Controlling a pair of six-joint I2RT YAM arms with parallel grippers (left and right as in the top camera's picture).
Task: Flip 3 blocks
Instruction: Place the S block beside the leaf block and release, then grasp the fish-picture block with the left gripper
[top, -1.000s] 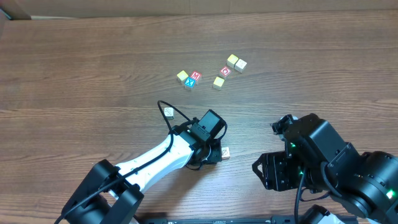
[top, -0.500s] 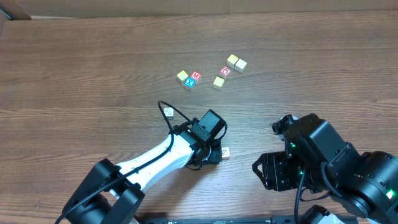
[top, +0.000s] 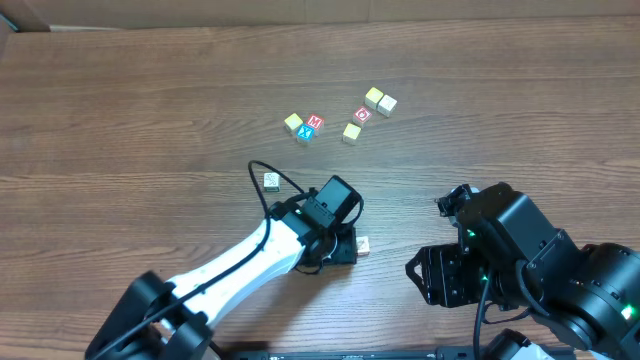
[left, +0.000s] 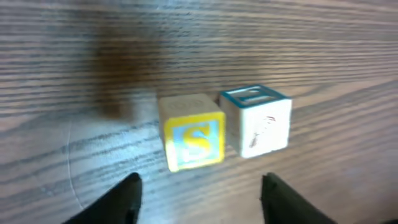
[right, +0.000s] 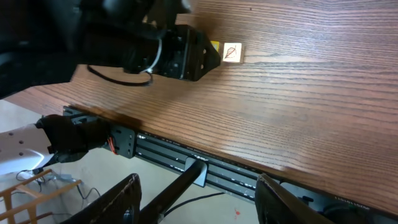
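- While the left arm (top: 230, 265) reaches in from the lower left of the overhead view, its white link lies diagonally across the wooden table (top: 120, 120).
- Lone pale block (top: 270, 181): small dark drawing on top. It rests flat on the table just beside the arm's black cable (top: 262, 168), apart from every other cube.
- Far cluster, left part: yellow-topped cube (top: 293, 122), red "M" cube (top: 315, 121) and blue "X" cube (top: 305, 132), packed close together.
- Far cluster, right part: second yellow cube (top: 351, 132), red "O" cube (top: 363, 115), then a pair of pale cubes (top: 380, 100) touching each other.
- Left gripper (left: 200, 202): released, jaws spread, nothing between them. Both dark fingertips (left: 127, 196) sit low over the wood.
- S block (left: 194, 140): yellow-framed top with a yellow "S" on blue, pale side. It sits on the table just ahead of the fingertips.
- Leaf block (left: 256, 119): whitish top with a dark line drawing, teal-rimmed side. It stands just beside the S block on its right, almost touching. The right wrist view shows a leaf on its upper face.
- Right gripper (right: 200, 196): jaws apart and empty, hanging high over the table, well apart from all blocks.
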